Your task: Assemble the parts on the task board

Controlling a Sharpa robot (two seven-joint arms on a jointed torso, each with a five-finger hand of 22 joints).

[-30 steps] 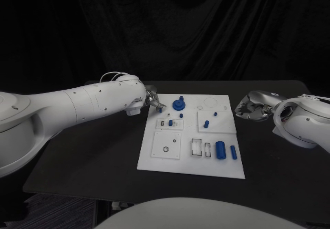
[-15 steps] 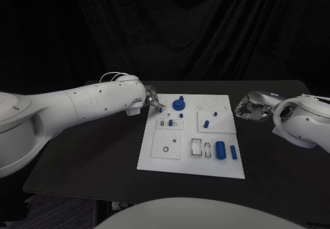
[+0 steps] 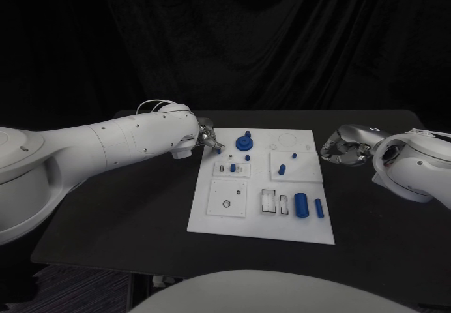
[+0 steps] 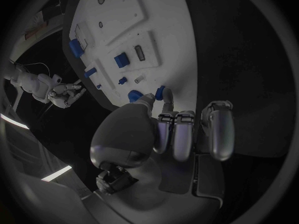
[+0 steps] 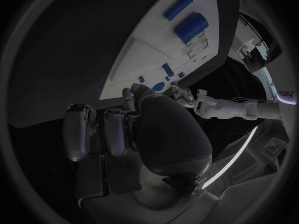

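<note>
The left hand (image 3: 208, 139) reaches for a small blue part (image 4: 161, 92) over the board's (image 3: 225, 218) far left corner, nearest the blue knob (image 3: 244, 141). The right hand (image 3: 342, 149), curled and holding nothing, hangs off the board's right edge.

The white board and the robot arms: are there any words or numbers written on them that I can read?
None can be read.
Board: no words or numbers show, just blue parts and cut-out shapes.
Right arm: a tiny dark mark near the right hand, too small to read.
Left arm and left hand: no writing shows.
</note>
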